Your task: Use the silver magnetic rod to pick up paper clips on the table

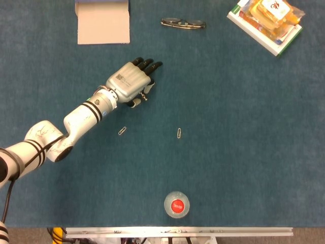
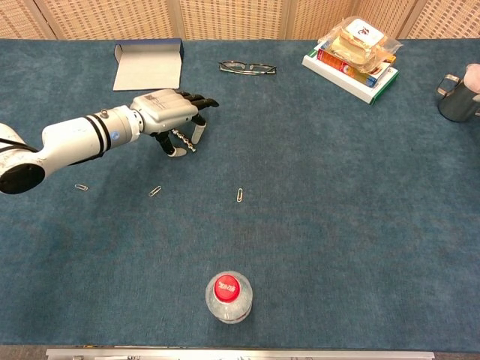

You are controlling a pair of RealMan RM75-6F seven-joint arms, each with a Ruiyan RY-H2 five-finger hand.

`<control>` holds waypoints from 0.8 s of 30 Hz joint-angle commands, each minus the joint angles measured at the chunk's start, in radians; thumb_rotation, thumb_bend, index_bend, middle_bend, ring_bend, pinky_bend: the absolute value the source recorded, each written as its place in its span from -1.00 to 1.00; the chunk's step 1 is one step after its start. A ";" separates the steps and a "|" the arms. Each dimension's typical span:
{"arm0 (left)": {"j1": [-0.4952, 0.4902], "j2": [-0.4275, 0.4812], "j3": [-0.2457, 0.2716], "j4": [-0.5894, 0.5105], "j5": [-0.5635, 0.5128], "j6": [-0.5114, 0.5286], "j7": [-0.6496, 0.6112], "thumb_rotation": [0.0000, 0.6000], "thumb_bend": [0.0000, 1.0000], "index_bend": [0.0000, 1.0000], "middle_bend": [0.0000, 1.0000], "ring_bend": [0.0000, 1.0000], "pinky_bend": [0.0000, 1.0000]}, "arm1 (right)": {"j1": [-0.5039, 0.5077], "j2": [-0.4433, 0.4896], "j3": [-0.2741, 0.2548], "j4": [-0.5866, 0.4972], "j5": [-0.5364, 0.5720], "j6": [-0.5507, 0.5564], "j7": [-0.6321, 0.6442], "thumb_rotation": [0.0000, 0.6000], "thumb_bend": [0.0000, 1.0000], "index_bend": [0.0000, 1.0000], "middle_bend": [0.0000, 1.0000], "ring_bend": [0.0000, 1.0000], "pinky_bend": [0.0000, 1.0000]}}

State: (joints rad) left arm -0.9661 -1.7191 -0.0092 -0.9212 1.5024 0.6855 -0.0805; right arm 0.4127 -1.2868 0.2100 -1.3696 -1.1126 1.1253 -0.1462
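Note:
My left hand (image 1: 130, 82) (image 2: 166, 110) hovers palm-down over the blue table, left of centre. Beneath it I see a thin silver magnetic rod (image 2: 182, 140) (image 1: 143, 94), lying on the table between thumb and fingers, its tip poking out under the palm with what look like clips clinging to it. Paper clips lie loose on the cloth: one (image 1: 122, 130) (image 2: 155, 191) just below the hand, one (image 1: 180, 133) (image 2: 239, 195) further right, and another (image 2: 81, 187) under the forearm in the chest view. My right hand is out of both views.
An open cardboard box (image 1: 103, 23) lies at the back left. Glasses (image 1: 183, 23) rest at the back centre, and a stack of books with a wrapped packet (image 1: 266, 23) at the back right. A red-capped bottle (image 1: 176, 205) stands near the front edge. A metal cup (image 2: 454, 97) sits far right.

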 commanded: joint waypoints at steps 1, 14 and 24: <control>0.000 0.002 -0.001 -0.005 -0.001 0.003 -0.001 1.00 -0.46 -0.06 -1.00 -1.00 -0.80 | 0.001 -0.002 0.000 0.001 0.000 -0.002 0.001 1.00 -1.00 -0.54 -0.83 -1.00 -0.88; 0.003 -0.001 0.002 -0.009 -0.003 0.008 0.007 1.00 -0.46 -0.04 -1.00 -1.00 -0.81 | 0.001 -0.008 0.000 0.006 -0.001 -0.008 0.002 1.00 -1.00 -0.54 -0.83 -1.00 -0.88; 0.001 -0.007 0.005 0.002 -0.004 0.001 0.007 1.00 -0.46 -0.02 -1.00 -1.00 -0.81 | 0.000 -0.011 0.001 0.011 -0.001 -0.011 0.006 1.00 -1.00 -0.54 -0.83 -1.00 -0.88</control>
State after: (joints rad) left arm -0.9647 -1.7261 -0.0044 -0.9192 1.4982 0.6866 -0.0735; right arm 0.4126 -1.2977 0.2111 -1.3581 -1.1136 1.1144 -0.1403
